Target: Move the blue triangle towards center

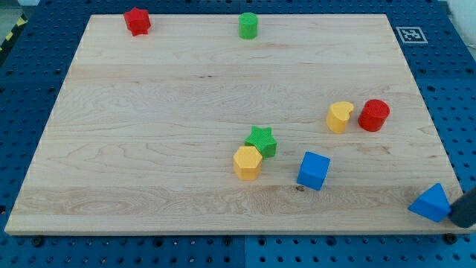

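Observation:
The blue triangle (432, 203) lies near the board's bottom right corner. My tip (460, 220) shows as a dark rod end at the view's right edge, just to the right of the blue triangle and touching or almost touching it. A blue cube (313, 170) sits to the left of the triangle, lower middle of the board. A yellow hexagon (247, 162) and a green star (262, 141) touch each other near the board's centre bottom.
A yellow heart-like block (340, 117) and a red cylinder (374, 115) sit side by side at the right. A red star (137, 21) and a green cylinder (248, 25) stand at the top edge. The wooden board (149, 149) lies on a blue perforated table.

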